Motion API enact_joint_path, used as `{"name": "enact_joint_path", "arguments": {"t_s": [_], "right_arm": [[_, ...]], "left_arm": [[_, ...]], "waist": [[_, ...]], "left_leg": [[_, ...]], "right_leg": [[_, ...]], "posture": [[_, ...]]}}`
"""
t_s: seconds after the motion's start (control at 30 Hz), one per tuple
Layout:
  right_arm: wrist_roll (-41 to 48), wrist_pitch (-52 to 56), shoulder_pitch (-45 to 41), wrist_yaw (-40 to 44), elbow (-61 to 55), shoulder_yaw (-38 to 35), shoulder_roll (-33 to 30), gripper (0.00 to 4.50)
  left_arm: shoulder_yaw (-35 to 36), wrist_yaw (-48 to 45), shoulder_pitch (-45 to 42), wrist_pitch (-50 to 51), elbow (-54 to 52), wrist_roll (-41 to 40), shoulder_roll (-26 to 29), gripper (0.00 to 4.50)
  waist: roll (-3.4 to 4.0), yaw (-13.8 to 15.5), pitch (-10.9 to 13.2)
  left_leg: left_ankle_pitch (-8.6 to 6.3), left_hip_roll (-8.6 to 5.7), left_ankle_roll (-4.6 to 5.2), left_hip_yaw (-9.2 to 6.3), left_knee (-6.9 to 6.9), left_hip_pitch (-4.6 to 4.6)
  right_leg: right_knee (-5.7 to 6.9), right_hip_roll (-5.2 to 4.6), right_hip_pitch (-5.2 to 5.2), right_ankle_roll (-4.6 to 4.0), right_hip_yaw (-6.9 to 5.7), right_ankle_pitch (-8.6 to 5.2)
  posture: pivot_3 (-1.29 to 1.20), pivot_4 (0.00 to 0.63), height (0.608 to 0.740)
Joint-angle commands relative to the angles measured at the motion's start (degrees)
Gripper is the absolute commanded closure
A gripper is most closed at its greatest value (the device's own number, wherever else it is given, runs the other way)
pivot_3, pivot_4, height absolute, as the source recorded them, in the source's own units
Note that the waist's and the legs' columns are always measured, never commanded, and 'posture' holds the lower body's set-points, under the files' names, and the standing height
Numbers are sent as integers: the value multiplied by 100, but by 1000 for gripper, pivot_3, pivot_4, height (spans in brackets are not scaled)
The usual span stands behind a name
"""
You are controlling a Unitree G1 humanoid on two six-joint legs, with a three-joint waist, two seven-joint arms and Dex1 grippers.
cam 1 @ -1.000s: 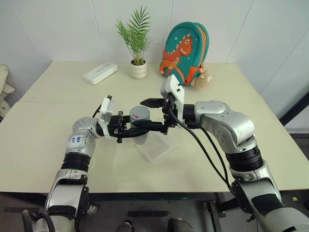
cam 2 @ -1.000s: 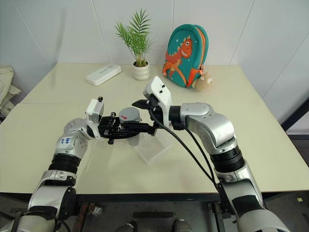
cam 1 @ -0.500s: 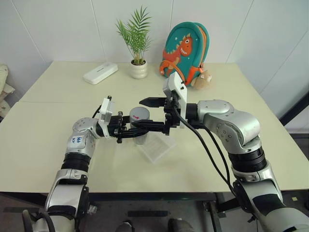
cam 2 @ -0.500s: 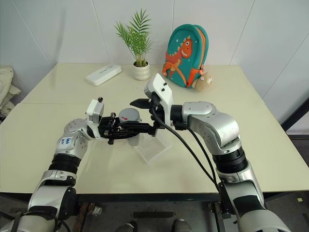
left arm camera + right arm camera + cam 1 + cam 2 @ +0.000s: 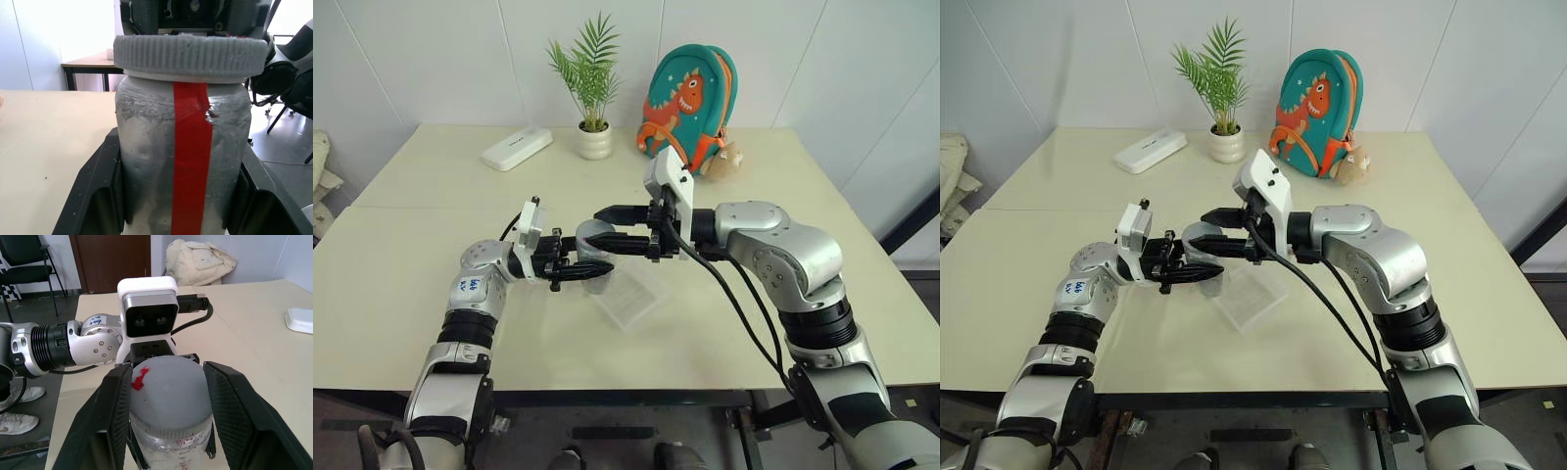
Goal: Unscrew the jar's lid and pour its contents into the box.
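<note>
Frosted cylindrical jar (image 5: 181, 161) with red tape stripe, held above the bench (image 5: 431, 294) near the clear box (image 5: 628, 297): left claw (image 5: 579, 271) clamped on its body, right claw (image 5: 166, 421) clamped on the ribbed grey lid (image 5: 190, 54).

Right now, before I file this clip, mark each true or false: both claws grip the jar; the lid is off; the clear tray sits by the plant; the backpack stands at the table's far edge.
1. Left claw grips the small clear jar with a red stripe: true.
2. Right claw is closed on the ribbed grey screw lid: true.
3. The lid is off: false, it sits on the jar.
4. The shallow clear plastic tray sits by the potted plant: false, it lies under the claws.
5. The teal dinosaur backpack stands at the far edge: true.
</note>
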Motion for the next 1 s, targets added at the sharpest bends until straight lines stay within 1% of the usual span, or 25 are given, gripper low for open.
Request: {"name": "enact_joint_path", "arguments": {"t_s": [0.03,0.47,0.57,0.63,0.67,1.0], "right_arm": [[-45,-70,-45,58,-73,68,-18,2130],[27,-52,-132,93,-97,18,26,2130],[4,-84,-143,79,-99,13,36,1517],[13,-96,-160,68,-104,-10,52,799],[25,-94,-171,63,-108,-23,61,524],[-87,-160,-212,24,53,15,66,524]], "left_arm": [[96,-66,-166,-67,-149,-100,-4,2493],[82,-79,-195,-119,-162,-81,1,2493],[79,-77,-188,-125,-177,-83,-2,2493],[75,-74,-180,-125,-191,-84,-5,2493],[74,-73,-175,-124,-199,-85,-7,2493],[81,-85,-165,-167,-214,-94,-25,2493]], "waist": [[0,2,0],[0,1,0],[0,1,0],[0,2,0],[0,2,0],[0,1,0]], "left_leg": [[0,0,0,0,0,0],[0,0,0,0,0,0],[0,0,0,0,0,0],[0,0,0,0,0,0],[0,0,0,0,0,0],[0,0,0,0,1,0]], "right_leg": [[0,0,0,0,0,0],[0,0,0,0,0,0],[0,0,0,0,0,0],[0,0,0,0,0,0],[0,0,0,0,0,0],[1,0,0,0,0,0]], "posture": [[0,150,740],[0,150,740],[0,150,740],[0,150,740],[0,150,740],[0,150,740]]}}
